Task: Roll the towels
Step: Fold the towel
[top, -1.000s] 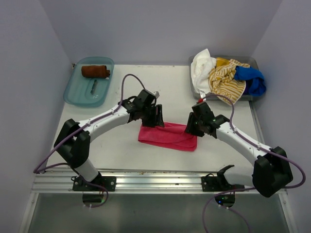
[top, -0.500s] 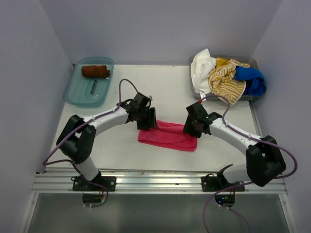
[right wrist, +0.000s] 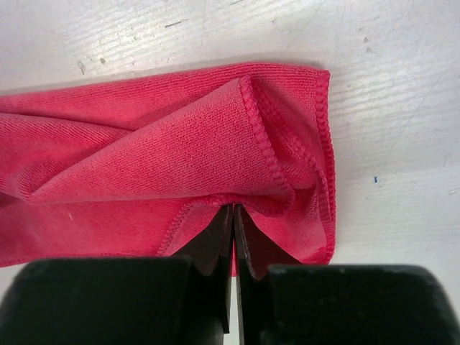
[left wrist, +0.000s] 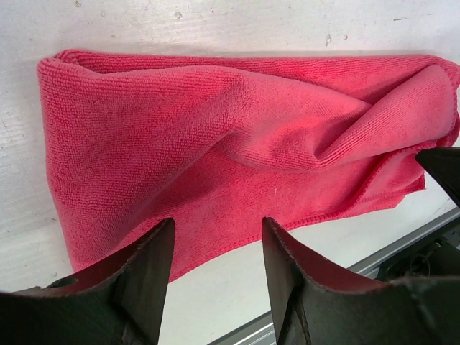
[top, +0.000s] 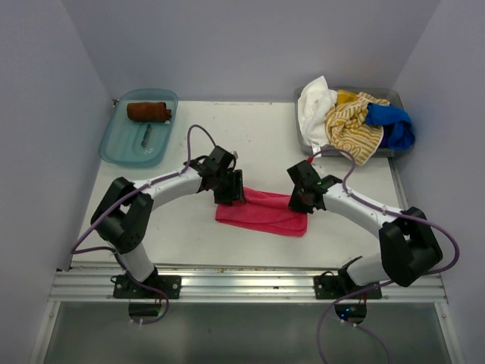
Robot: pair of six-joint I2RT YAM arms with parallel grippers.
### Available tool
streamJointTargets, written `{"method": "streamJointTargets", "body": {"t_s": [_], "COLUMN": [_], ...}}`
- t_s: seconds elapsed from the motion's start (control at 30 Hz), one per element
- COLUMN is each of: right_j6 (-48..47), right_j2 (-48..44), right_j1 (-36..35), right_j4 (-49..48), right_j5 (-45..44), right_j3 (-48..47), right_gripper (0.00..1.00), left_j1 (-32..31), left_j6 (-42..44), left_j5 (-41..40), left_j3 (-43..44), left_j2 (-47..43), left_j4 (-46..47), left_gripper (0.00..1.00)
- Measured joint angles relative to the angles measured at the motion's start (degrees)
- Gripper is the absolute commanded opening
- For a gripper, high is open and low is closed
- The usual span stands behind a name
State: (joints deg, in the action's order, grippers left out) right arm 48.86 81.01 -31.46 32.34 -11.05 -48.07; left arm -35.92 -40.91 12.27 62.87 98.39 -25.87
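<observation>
Pink towel (top: 261, 214): right hand (right wrist: 231, 215) pinches its edge, left hand (left wrist: 215, 231) apart, teal tray (top: 120, 149) beyond.

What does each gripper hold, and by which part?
The right gripper pinches the pink towel at a folded hem near its end. The left gripper is open, holding nothing.

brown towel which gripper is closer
Left. Left gripper is at the pink towel's left end, nearer the brown towel; right gripper pinches the other end, farther away.
</observation>
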Motion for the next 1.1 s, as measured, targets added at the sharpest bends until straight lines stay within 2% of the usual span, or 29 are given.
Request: {"method": "streamJointTargets", "body": {"t_s": [0.2, 0.47, 0.5, 0.53, 0.57, 0.67, 1.1], "right_j6": [-0.22, -1.6, -1.75, -1.81, -1.81, -1.81, 4.59], "right_j2": [-0.98, -9.42, -10.32, -10.91, -11.06, -10.56, -0.7], "right_j1": [0.0, 0.0, 0.0, 0.0, 0.0, -0.04, -3.5], "right_j4": [0.07, 0.46, 0.57, 0.63, 0.81, 0.74, 0.52], "right_j5": [-0.17, -0.33, -0.31, -0.26, -0.22, 0.09, -0.52], "right_j3": [0.0, 1.51, 2.03, 2.45, 2.6, 2.6, 0.39], "right_gripper": [0.0, 0.0, 0.02, 0.09, 0.26, 0.4, 0.41], "left_j1": [0.07, 1.27, 1.38, 1.46, 1.53, 1.6, 1.75], "left_j6": [0.02, 0.04, 0.02, 0.04, 0.02, 0.04, 0.04], "left_j5": [0.02, 0.46, 0.5, 0.52, 0.55, 0.59, 0.72], "left_j3": [0.0, 0.0, 0.0, 0.0, 0.0, 0.0, 0.0], "left_j2": [0.02, 0.02, 0.02, 0.02, 0.02, 0.02, 0.02], "left_j4": [0.11, 0.11, 0.09, 0.11, 0.11, 0.09, 0.09], "left_gripper": [0.54, 0.54, 0.54, 0.54, 0.54, 0.54, 0.54]}}
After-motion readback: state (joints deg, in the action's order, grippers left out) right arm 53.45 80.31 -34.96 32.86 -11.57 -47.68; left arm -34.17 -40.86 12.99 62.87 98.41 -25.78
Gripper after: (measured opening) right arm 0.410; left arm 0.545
